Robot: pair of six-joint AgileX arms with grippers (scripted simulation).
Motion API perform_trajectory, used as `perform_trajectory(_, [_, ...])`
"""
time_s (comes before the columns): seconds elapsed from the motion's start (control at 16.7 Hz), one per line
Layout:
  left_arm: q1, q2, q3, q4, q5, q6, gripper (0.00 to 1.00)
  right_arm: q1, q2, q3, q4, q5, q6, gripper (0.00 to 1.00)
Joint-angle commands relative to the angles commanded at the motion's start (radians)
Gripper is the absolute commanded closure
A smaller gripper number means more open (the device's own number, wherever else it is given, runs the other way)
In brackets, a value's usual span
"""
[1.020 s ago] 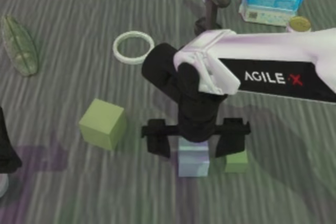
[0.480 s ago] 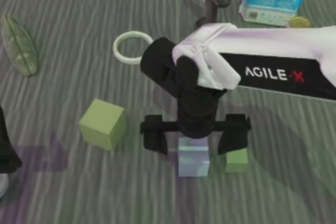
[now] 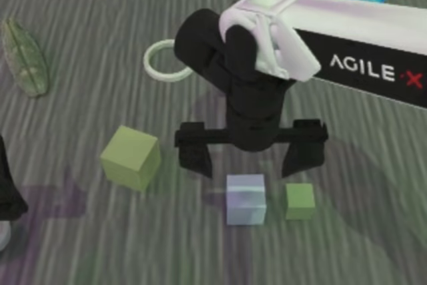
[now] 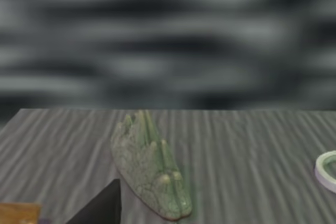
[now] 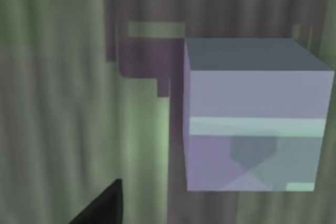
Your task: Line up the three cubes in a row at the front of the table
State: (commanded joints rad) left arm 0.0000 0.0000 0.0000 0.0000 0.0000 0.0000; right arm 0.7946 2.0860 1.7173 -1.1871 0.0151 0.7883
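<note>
Nearest the front edge, the pale lavender-blue cube [image 3: 245, 199] and the small darker green cube [image 3: 300, 201] sit side by side on the table [image 3: 373, 245], close together with a narrow strip of table between them. Both rest flat and appear roughly level with one another.

Slightly farther back and well to the left sits the large olive-green cube [image 3: 131, 157], turned at an angle to the other two. By inspection it is the piece not yet in line; the row looks two-thirds done.

Directly behind the lavender cube hangs the right gripper [image 3: 251, 153], fingers spread wide, holding nothing, and clear of both cubes. The right wrist view confirms the lavender cube standing free below it.

Risks noted: the right-hand finger hangs just behind the small green cube, so any sideways sweep at low height could knock it out of line. Fetching the olive cube calls for a grip matched to its skewed faces; a misaligned closure could twist or push it.

The left gripper [image 3: 8, 198] is parked at the left edge; its finger state cannot be determined.

Farther back lie a white ring [image 3: 160, 65] and a leaf [image 3: 25, 58], both outside the working path.
</note>
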Motion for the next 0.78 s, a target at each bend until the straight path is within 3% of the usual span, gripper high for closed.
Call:
perform_trajectory(0.3, [-0.008, 0.025, 0.025, -0.018, 0.001, 0.000, 0.00, -0.020, -0.027, -0.026, 0.019, 0.011, -0.014, 0.00])
perform_trajectory(0.78, [-0.110, 0.479, 0.414, -0.295, 0.001, -0.004, 0.00, -0.215, -0.548, -0.414, 0.272, 0.120, -0.238, 0.00])
